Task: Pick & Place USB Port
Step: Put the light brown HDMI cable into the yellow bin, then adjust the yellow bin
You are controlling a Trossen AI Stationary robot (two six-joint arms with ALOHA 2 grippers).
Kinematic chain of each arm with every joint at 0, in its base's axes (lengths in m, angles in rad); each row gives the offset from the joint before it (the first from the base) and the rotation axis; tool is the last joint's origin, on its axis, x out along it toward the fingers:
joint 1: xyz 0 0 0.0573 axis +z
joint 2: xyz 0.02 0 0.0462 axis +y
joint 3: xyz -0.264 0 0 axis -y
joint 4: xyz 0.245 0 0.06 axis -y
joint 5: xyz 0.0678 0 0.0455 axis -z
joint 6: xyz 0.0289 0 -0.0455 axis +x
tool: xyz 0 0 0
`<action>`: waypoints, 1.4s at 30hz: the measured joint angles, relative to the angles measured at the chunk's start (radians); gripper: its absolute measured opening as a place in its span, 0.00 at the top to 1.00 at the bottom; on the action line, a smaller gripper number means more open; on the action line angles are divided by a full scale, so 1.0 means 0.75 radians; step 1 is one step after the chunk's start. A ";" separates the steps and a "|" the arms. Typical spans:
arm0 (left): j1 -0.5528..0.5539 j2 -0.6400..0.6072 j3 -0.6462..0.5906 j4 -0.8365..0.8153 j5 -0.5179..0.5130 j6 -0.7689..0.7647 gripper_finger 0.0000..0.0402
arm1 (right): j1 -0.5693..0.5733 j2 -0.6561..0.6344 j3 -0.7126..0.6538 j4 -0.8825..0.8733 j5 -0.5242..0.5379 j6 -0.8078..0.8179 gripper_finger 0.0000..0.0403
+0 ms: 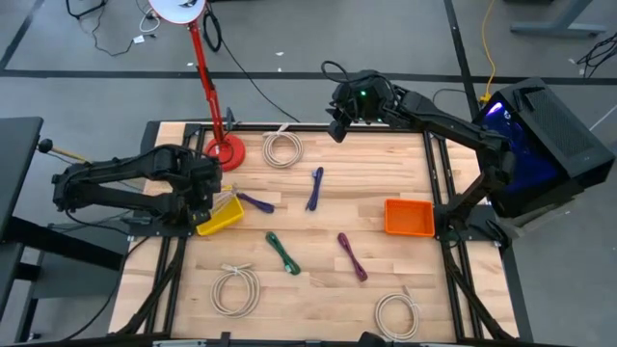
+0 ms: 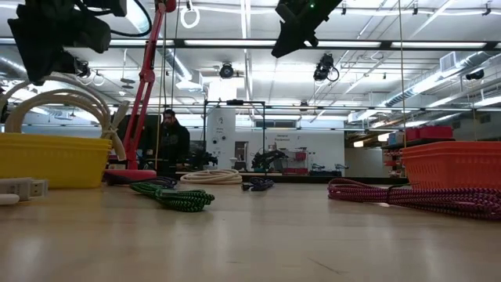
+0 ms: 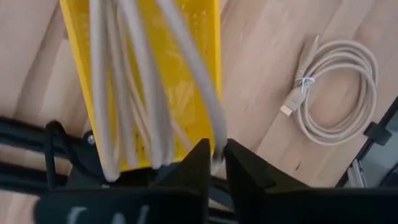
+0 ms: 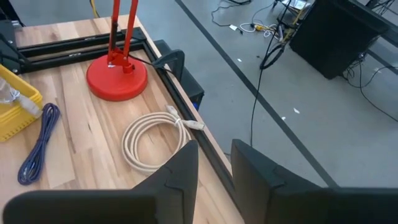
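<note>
A beige cable (image 3: pixel 155 81) hangs in loops over the yellow bin (image 1: pixel 221 216), pinched tight in the left gripper (image 3: pixel 214 152). The bin sits at the left side of the table (image 1: pixel 318 289). The right gripper (image 4: pixel 214 163) waits, a little open, above the far edge, near another coiled cable (image 4: pixel 154 140).

The tabletop (image 1: pixel 318 251) is seen from overhead and level; the yellow bin (image 1: pixel 221 216) is shared, close in the left wrist view.

We see bin (image 1: pixel 224 218) at desk (image 1: pixel 318 280) left, tray (image 1: pixel 409 217) right, cables (image 1: pixel 315 188) between, lamp base (image 1: pixel 225 150) behind bin.
</note>
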 joint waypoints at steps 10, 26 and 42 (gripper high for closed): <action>0.021 0.001 0.008 -0.051 0.116 -0.071 0.71 | 0.000 -0.001 0.000 0.007 0.000 -0.005 0.76; 0.021 0.055 0.132 0.053 -0.313 -0.175 0.71 | 0.003 -0.001 0.000 0.030 -0.065 -0.004 0.76; 0.155 0.262 -0.005 0.023 -0.753 -0.200 0.85 | 0.077 -0.001 0.000 0.039 -0.070 0.023 0.76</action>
